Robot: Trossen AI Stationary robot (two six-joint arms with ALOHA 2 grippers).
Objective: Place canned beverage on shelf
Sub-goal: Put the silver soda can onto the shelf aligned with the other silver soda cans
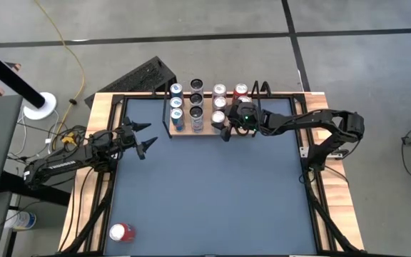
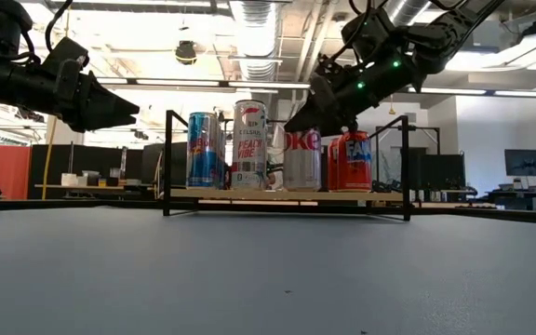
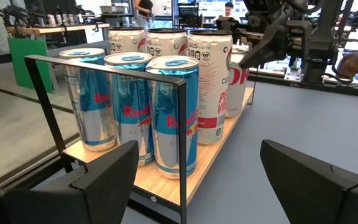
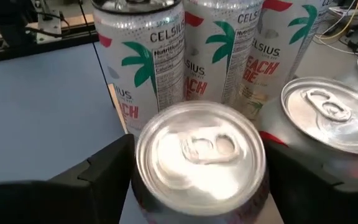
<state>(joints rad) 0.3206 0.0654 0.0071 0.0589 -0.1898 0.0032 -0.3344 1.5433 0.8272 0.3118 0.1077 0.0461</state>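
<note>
Spread wide, my right claw [image 1: 228,127] hangs over the shelf's front edge, its fingers [image 4: 98,171] standing either side of a silver can top [image 4: 199,151] without pressing it; whether they touch its wall I cannot tell.

Going by size: the grey-blue table [image 1: 212,185] fills the middle of the high view. At its twelve o'clock edge sits the shelf [image 2: 287,195], a light wood board in a thin black rail frame. On it stand rows of cans: blue-and-silver cans [image 3: 173,115] toward nine o'clock, tall white palm-tree cans [image 4: 143,56] next, silver cans [image 2: 301,160] after those, and red cans [image 2: 350,160] toward three o'clock. The can under my right claw stands on the board in the front of the silver row.

My left claw [image 1: 143,137] hovers over the table at about ten o'clock, just off the shelf's nine o'clock end, fingers [image 3: 316,177] apart and holding nothing.

One red can [image 1: 120,232] stands alone near the table's seven o'clock corner, well apart from the shelf.
</note>
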